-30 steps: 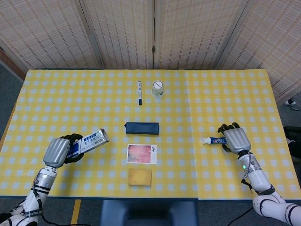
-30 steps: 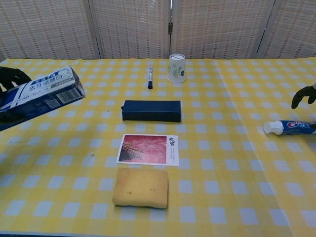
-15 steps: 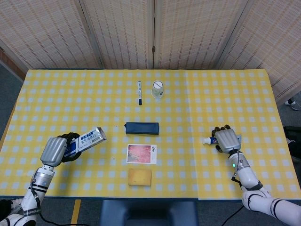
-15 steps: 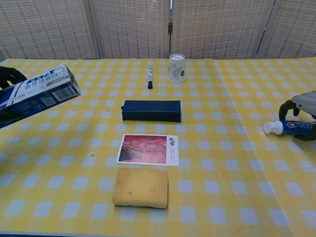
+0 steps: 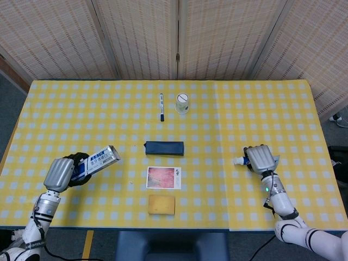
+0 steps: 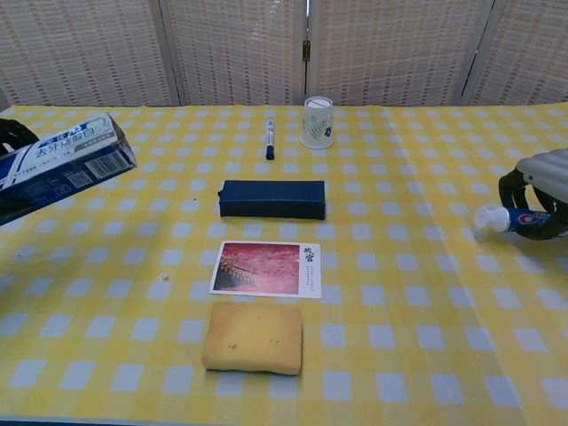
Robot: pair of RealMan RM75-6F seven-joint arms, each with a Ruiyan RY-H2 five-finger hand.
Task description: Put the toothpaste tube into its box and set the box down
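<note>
- Toothpaste tube [image 6: 515,218] sits in our right hand [image 5: 260,158], at the right side of the table [image 5: 228,109]; the fingers [image 6: 517,187] curl round its blue body and only the white cap end sticks out toward the middle
- We cannot tell from either view whether the tube is lifted clear of the checked cloth or touching it
- Our left hand [image 5: 61,173] grasps the toothpaste box [image 5: 99,159] near the front-left of the table, fingers wrapped about its rear part; the box is off the surface, tilted, its free end pointing up and toward the centre
- Box and tube are well apart, one at each side
- Between them, down the middle, we see a dark blue case [image 5: 164,148], then a picture card [image 5: 163,178] just in front of it, then a yellow sponge [image 5: 162,204] nearest us
- At the far side a marker pen [image 5: 161,106] lies beside a paper cup [image 5: 182,103], the two close but apart
</note>
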